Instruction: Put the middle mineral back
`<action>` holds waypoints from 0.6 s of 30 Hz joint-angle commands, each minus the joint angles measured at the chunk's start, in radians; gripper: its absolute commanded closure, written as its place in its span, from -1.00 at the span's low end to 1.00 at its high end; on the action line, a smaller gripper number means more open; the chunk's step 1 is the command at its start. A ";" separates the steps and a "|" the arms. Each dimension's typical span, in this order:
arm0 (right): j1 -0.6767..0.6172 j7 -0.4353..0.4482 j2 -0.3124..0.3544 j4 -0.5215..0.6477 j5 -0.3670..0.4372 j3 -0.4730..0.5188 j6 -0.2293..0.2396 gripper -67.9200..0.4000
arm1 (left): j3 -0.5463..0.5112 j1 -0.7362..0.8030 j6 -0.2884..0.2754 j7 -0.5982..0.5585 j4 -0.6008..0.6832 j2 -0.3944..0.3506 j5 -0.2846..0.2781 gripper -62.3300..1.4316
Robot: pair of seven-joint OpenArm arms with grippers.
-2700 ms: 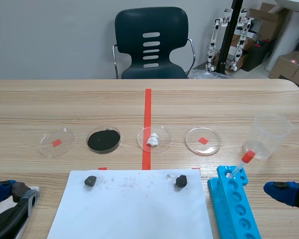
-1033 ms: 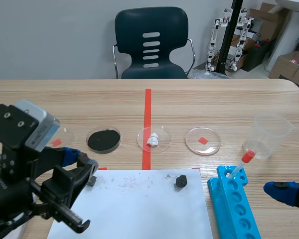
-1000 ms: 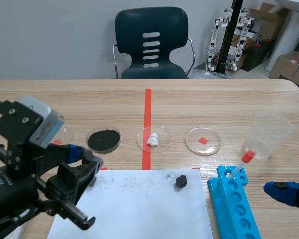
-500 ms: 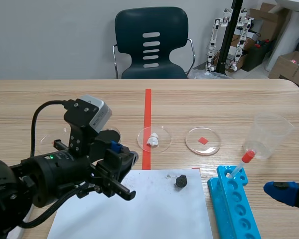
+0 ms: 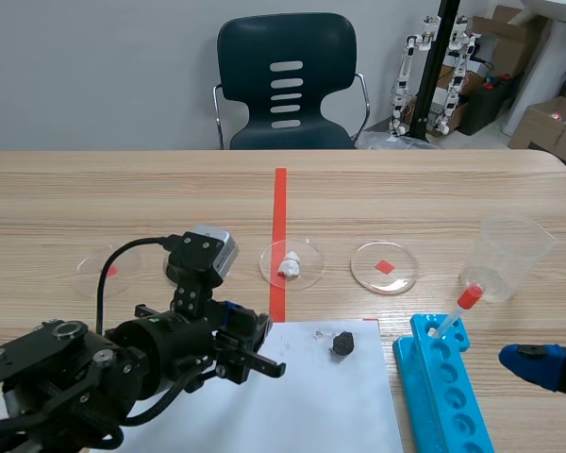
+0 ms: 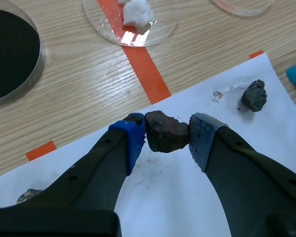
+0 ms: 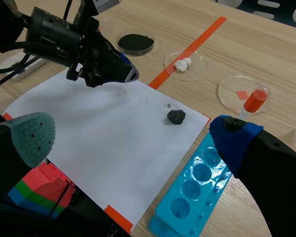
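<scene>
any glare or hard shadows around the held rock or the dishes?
Left wrist view: glare streaks on the petri dish holding the white lump; the brown mineral in the left gripper is evenly lit, with only a faint shadow on the white paper. Right wrist view: the dark mineral casts a small soft shadow, no glare on the paper. Scene view: flat light, no hard shadows.

Rough dark-brown middle mineral (image 6: 166, 132), lumpy chunk, pinched between blue pads (image 6: 135, 137) of left end effector (image 6: 167, 134), over white paper (image 6: 163, 197) near its far edge.
</scene>
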 commanded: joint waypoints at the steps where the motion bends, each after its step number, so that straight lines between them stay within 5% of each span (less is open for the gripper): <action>1: 0.001 0.015 -0.001 0.024 0.008 0.003 0.003 -1.00 | -0.003 -0.022 -0.002 -0.018 -0.002 0.009 -0.003 0.59; 18: 0.001 0.015 0.000 0.024 0.008 0.003 0.003 -1.00 | -0.002 -0.052 -0.005 -0.019 -0.160 0.056 -0.003 0.59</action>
